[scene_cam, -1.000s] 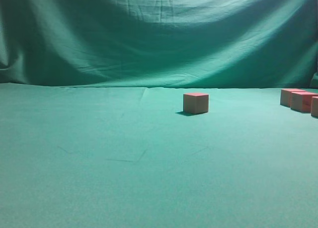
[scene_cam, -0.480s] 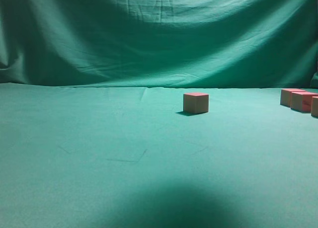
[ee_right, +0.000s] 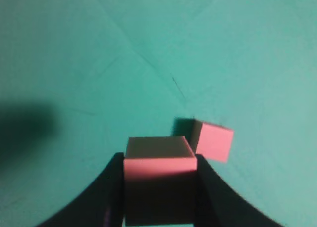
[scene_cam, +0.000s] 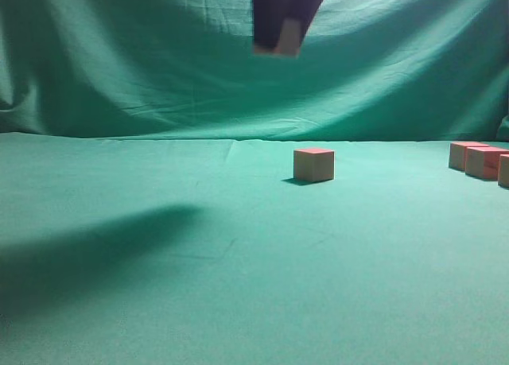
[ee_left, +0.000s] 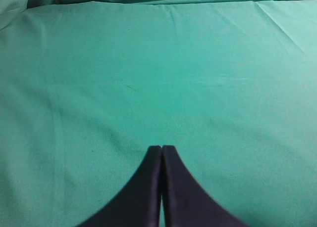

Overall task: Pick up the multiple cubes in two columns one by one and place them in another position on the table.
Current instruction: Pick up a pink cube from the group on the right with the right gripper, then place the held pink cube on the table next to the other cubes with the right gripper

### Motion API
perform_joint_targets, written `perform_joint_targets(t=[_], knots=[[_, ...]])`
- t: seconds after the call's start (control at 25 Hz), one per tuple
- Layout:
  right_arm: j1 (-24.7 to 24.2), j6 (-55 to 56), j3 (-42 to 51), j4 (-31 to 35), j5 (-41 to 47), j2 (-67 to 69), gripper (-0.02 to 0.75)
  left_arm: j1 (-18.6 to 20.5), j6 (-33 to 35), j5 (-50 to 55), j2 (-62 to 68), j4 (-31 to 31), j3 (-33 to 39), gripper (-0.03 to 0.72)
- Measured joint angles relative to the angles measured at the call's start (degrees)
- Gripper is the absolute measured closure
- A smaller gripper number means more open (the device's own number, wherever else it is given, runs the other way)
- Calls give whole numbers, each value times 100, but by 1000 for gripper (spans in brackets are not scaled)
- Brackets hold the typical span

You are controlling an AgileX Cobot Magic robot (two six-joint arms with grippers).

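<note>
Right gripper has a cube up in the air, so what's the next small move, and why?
Probably lower it straight down. The right gripper is shut on a cube high above the table, and a placed cube sits just beyond and to the right, so descending beside it should start the new row.

In the exterior view the right end effector (scene_cam: 280, 31) is a dark blur cut off by the top edge, and the cube (scene_cam: 288, 37) it carries is smeared. Of the cubes at the right, the nearest cube (scene_cam: 504, 170) is sliced by the frame edge. In the right wrist view the gripped cube's underside runs off the bottom, and its sides are hidden by the fingers (ee_right: 210, 187).
</note>
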Motion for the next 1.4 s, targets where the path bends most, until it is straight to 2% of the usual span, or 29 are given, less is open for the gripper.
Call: perform_joint_targets(t=[0.24,0.4,0.52,0.64,1.0,1.24,1.4], knots=[[98,-646,-1437,0,340,1210,474,0,0,0,0,0,0,688],[103,-600,-1913,-120,404,1649,474,0,0,0,0,0,0,688],[103,-41,-1985,-218,404,1809,474,0,0,0,0,0,0,688],[103,22,-1985,-277,439,1900,474,0,0,0,0,0,0,688],[-60,-1552,-1997,-315,428,2060,474,0,0,0,0,0,0,688],[-423,-2390,-1997,358,439,2250,474,0,0,0,0,0,0,688],[-538,-2900,-1997,541,439,2285,474,0,0,0,0,0,0,688]])
